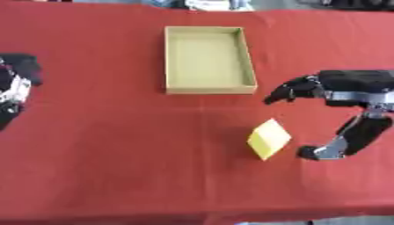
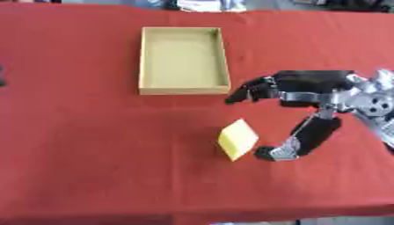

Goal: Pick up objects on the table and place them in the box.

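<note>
1. Left hand (image 1: 17,81): lay idle at the far left edge of the tabletop (image 1: 100,145), well apart from everything else. Whether its fingers were spread or curled could not be told.
2. Box (image 1: 209,90): tan, open-topped, empty, long axis running away from the robot. It sat beyond and to the left of the right hand.
3. Yellow block (image 1: 268,138): stood tilted on the tabletop, just left of the right hand's thumb, nearer the robot than the box.
4. Right hand (image 2: 308,94): fingers and thumb were spread apart, holding nothing, with the block lying toward that opening. Judged by far the nearer hand; a short leftward reach would bracket the block.
</note>
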{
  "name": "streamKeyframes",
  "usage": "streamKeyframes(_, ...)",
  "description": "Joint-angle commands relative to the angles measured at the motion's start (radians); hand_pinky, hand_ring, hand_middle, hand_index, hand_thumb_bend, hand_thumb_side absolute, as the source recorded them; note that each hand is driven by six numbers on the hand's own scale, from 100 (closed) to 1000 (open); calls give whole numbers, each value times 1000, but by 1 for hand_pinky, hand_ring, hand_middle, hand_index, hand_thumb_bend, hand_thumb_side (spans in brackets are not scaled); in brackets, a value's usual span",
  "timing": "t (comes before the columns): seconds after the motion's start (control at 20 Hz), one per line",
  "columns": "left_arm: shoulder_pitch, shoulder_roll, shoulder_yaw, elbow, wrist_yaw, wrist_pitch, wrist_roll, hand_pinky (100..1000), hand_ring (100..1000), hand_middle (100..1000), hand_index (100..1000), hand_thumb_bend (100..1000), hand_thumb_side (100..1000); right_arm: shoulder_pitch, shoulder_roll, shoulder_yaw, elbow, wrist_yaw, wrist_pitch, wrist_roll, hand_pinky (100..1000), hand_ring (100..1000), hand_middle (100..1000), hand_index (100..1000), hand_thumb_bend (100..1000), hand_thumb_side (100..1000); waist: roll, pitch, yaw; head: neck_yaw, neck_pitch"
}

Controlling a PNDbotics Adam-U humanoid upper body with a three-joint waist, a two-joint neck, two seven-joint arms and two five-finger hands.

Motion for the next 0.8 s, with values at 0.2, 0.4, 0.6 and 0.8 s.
streamKeyframes(0.2,-11,24,4,-7,2,-2,-2,657,541,582,716,203,639,-30,-4,12,49,13,-7,11,781,886,868,970,380,363,3,-16,3,-6,5)
streamKeyframes(0.4,-12,23,3,-7,3,-2,-3,657,542,582,716,203,639,-45,11,27,91,24,-18,3,776,880,863,964,377,358,4,-15,5,-7,5)
streamKeyframes(0.6,-12,23,3,-7,3,-2,-3,657,542,582,716,202,639,-58,22,41,115,45,-35,2,779,880,864,963,376,357,5,-13,7,-9,5)
streamKeyframes(0.8,-13,22,2,-7,2,-2,-5,657,543,582,716,202,639,-70,36,56,136,65,-48,7,780,881,863,961,376,356,5,-11,7,-10,5)
